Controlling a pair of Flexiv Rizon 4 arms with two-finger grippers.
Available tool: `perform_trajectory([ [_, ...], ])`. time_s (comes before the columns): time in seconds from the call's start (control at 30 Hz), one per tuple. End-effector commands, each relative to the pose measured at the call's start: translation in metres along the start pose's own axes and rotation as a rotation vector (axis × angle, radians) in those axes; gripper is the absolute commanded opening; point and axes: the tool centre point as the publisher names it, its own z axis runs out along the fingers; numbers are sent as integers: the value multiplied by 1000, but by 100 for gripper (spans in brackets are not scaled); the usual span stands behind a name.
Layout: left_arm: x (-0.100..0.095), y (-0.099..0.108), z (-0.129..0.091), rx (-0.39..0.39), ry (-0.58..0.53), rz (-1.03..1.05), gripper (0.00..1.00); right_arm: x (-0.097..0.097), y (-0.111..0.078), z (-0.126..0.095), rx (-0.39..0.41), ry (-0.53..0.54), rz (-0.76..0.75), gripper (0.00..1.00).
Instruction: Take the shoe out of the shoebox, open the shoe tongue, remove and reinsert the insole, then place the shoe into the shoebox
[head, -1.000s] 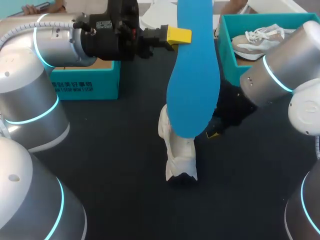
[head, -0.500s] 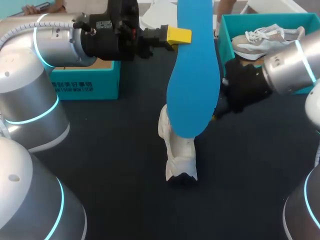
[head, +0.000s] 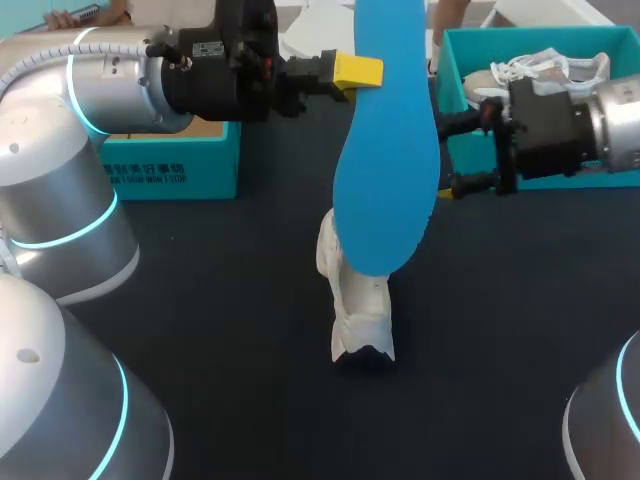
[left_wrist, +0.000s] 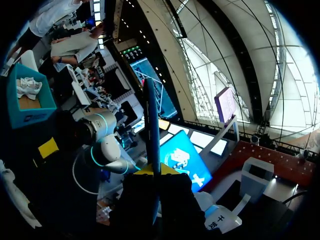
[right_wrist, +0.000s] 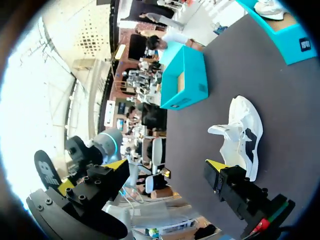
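The left gripper (head: 352, 70) is clamped on a blue insole (head: 385, 170), pinching its flat faces (seemingly near the heel end). The insole hangs over the white shoe (head: 360, 300), which lies near the middle of the table (head: 220, 300). The right gripper (head: 455, 152) is spread wide and empty beside the insole, in front of the teal box (head: 455, 70) at the far right corner. The insole looks light and floppy, so a second hold nearer the toe should steady it.
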Motion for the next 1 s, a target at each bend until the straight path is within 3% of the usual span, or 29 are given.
perform_trajectory([
  [0.03,-1,-1,1,0,2,1,0,8,-11,-20,-16,21,17,100],
  [0.27,-1,-1,1,0,2,1,0,36,-5,-29,-57,118,-4,100],
  [0.43,-1,-1,1,0,2,1,0,49,2,-30,-41,149,-16,100],
  [1.0,-1,-1,1,0,2,1,0,51,6,-29,-35,130,-15,100],
])
